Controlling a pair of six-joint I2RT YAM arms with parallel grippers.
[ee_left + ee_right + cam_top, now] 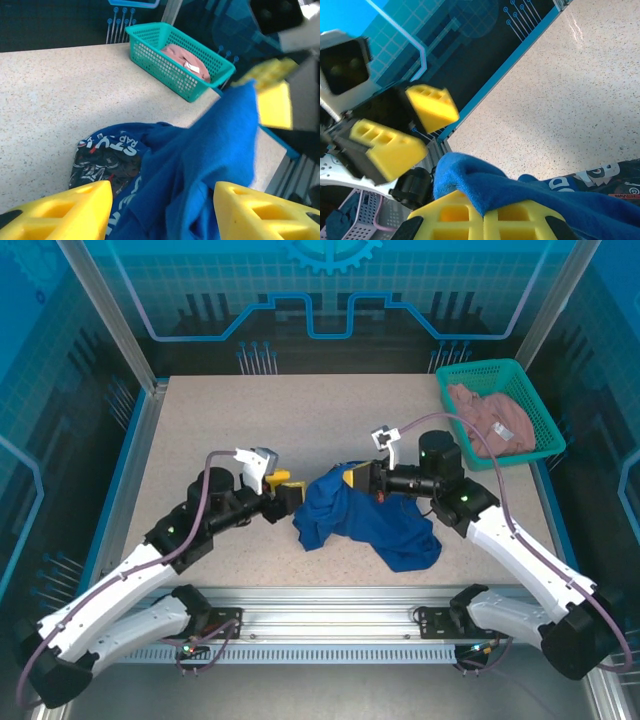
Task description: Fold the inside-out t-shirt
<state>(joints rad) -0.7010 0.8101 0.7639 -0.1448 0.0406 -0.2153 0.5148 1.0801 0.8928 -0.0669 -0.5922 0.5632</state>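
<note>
One royal blue t-shirt (372, 528) lies crumpled in the middle of the table (200, 420), and in the wrist views a part of its pale print is visible. One edge of it is lifted and pinched between the pressed-together jaws of the right gripper (352, 478). The left gripper (285, 490) is just beside the shirt, its two yellow fingers (65, 212) spread apart and holding nothing. One teal basket (480, 368) stands at the far right corner, with one pinkish garment (492, 418) inside.

Straight ahead of the left gripper (288, 490), the bunched t-shirt (372, 525) and right gripper (347, 480) block passage; bare table (200, 420) opens on its left.
</note>
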